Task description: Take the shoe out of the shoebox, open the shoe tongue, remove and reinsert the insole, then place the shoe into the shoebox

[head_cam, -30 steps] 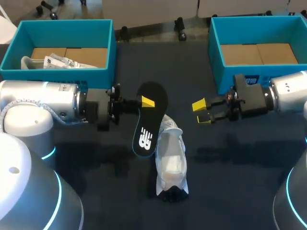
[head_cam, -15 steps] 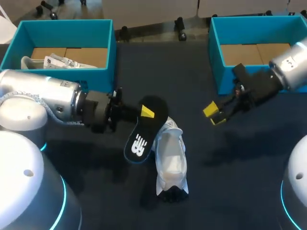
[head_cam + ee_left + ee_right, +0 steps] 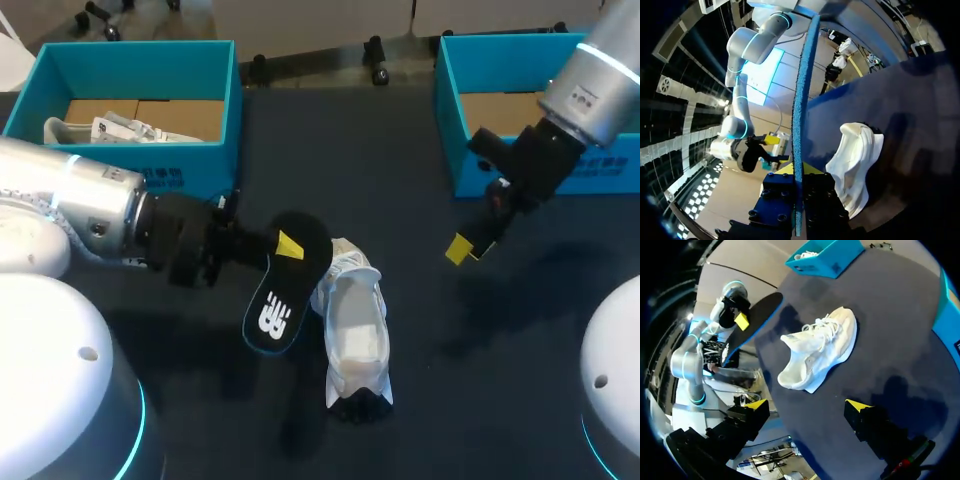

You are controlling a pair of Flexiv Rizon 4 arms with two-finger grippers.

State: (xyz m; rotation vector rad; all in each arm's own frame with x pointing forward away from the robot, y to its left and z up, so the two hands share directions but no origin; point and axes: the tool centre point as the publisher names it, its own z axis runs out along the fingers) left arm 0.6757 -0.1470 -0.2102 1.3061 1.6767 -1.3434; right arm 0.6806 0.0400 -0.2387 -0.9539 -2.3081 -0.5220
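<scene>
Ok so here's where I'm at: my left pincer (image 3: 288, 245) is clamped on the black insole (image 3: 276, 295), just left of the middle of the head view. In the left wrist view the insole (image 3: 801, 100) runs edge-on between both fingers, blue edge facing the camera, so the grip looks solid. The insole is tilted, and its logo end points toward the lower left. The white shoe (image 3: 355, 335) lies on the dark table (image 3: 450, 400) just right of the insole, a bit below centre. I can't tell if the two actually touch. My right pincer (image 3: 463, 248) hangs right of centre, well apart from the shoe. In the right wrist view it's (image 3: 807, 407) spread wide with nothing in it, and the shoe (image 3: 820, 347) is out ahead. The left shoebox (image 3: 130, 60) is upper left with something white inside, and the right shoebox (image 3: 450, 110) is upper right.
</scene>
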